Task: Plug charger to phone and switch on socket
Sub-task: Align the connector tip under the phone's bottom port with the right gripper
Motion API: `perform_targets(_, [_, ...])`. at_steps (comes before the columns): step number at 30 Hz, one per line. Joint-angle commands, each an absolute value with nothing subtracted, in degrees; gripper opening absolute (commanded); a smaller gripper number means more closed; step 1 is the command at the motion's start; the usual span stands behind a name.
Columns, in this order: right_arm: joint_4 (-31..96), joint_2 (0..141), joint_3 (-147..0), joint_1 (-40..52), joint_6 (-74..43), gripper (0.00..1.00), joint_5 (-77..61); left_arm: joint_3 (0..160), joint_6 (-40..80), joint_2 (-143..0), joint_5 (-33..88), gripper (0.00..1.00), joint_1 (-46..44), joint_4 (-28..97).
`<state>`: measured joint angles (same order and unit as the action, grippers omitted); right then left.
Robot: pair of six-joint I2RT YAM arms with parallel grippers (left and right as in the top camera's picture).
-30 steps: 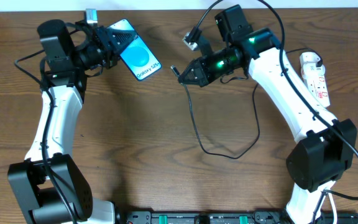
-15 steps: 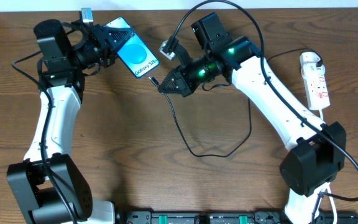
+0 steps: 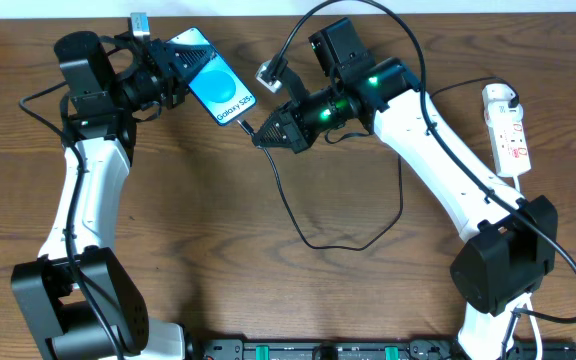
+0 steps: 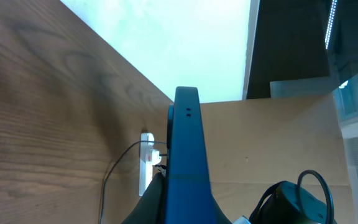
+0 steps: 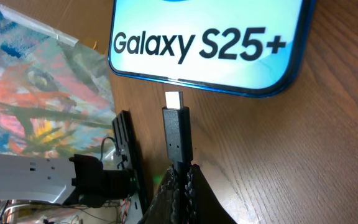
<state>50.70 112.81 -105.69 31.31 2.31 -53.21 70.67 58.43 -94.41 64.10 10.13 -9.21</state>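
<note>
The left gripper (image 3: pixel 180 70) is clamped on the phone (image 3: pixel 223 95), whose lit screen reads "Galaxy S25+". The right gripper (image 3: pixel 265 136) pinches the charger (image 5: pixel 176 134), with its metal tip just short of the phone's bottom edge. Slack cable loops over the table (image 3: pixel 218 250). The socket (image 3: pixel 508 125), marked in red, lies far right.

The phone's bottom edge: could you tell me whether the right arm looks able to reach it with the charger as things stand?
Probably yes: the charger, held in the right end effector, points at the bottom edge of the phone with nothing between.
</note>
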Motion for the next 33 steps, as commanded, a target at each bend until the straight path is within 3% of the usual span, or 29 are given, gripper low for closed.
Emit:
perform_targets(1, [50.59, 112.86, -105.95, 31.05, 2.2, 0.01, -55.05, 71.83, 57.19, -94.45, 64.25, 0.07, 10.59, -9.74])
perform_targets(33, [50.35, 112.86, -105.95, 30.09, 2.17, 0.01, -55.7, 71.83, 56.42, -94.45, 64.03, 0.07, 10.52, -9.13])
